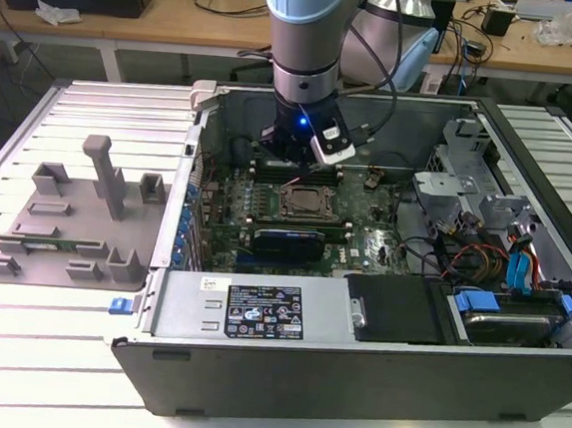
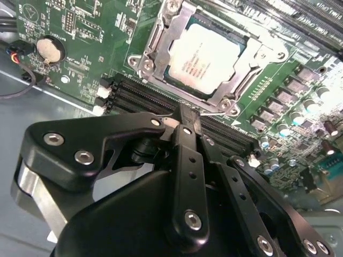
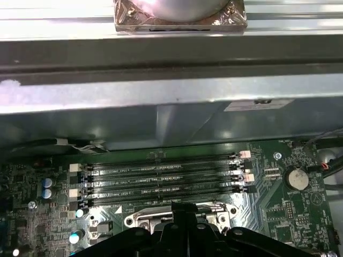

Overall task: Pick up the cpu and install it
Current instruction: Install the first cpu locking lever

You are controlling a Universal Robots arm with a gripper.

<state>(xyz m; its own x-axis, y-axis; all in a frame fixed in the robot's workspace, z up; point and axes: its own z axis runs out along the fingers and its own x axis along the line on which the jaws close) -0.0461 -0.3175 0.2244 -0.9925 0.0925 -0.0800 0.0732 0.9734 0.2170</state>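
The cpu [image 2: 206, 53], a silver-topped square chip, lies flat in the motherboard's socket, inside the dark metal socket frame [image 2: 161, 40]. In the exterior view the cpu [image 1: 302, 201] sits at the middle of the open computer case. My gripper [image 2: 185, 115] hangs just beside the socket, over the black memory slots [image 2: 134, 96], with its fingers pressed together and nothing between them. In the exterior view the gripper [image 1: 291, 160] stands just behind the socket. In the first wrist view the fingertips [image 3: 185, 214] cover part of the socket frame [image 3: 144, 219].
A grey fixture tray [image 1: 65, 215] with upright posts lies on the table at the exterior view's left. The case holds a power supply [image 1: 247, 311] along its near wall, and drive cages and coloured cables [image 1: 502, 263] at the right. A coin battery [image 2: 48, 49] sits on the board.
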